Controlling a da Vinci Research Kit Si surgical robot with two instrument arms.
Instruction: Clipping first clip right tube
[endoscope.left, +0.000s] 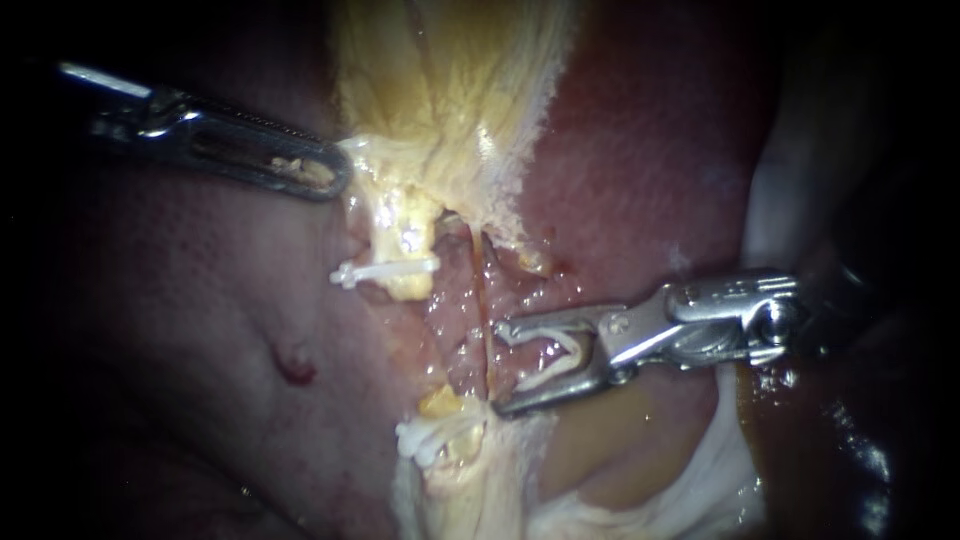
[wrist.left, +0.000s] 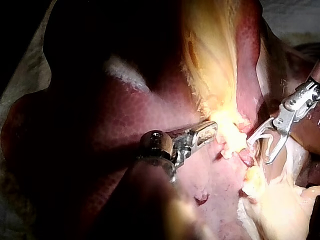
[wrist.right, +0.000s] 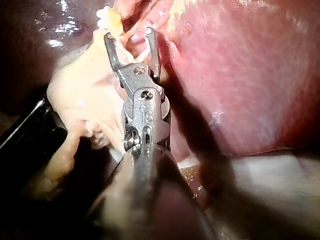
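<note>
My right instrument (endoscope.left: 500, 368) comes in from the right, its jaws wide apart and holding an open white clip (endoscope.left: 548, 356) between them. Both jaw tips sit right beside the thin right tube (endoscope.left: 486, 305), which runs down the dissected bed. The right wrist view shows the same spread jaws (wrist.right: 128, 34) with the clip (wrist.right: 145, 52) inside. A closed white clip (endoscope.left: 385, 271) sits on the left tube and another (endoscope.left: 425, 440) lies lower down. My left instrument (endoscope.left: 342, 168) is shut on the yellowish gallbladder (endoscope.left: 450, 110), and its jaws (wrist.left: 209, 130) also show in the left wrist view.
Red-brown liver (endoscope.left: 650, 150) surrounds the field on both sides. A small dark red spot (endoscope.left: 293, 365) marks the liver surface at the lower left. White gauze-like material (endoscope.left: 720, 480) lies under the right instrument's shaft.
</note>
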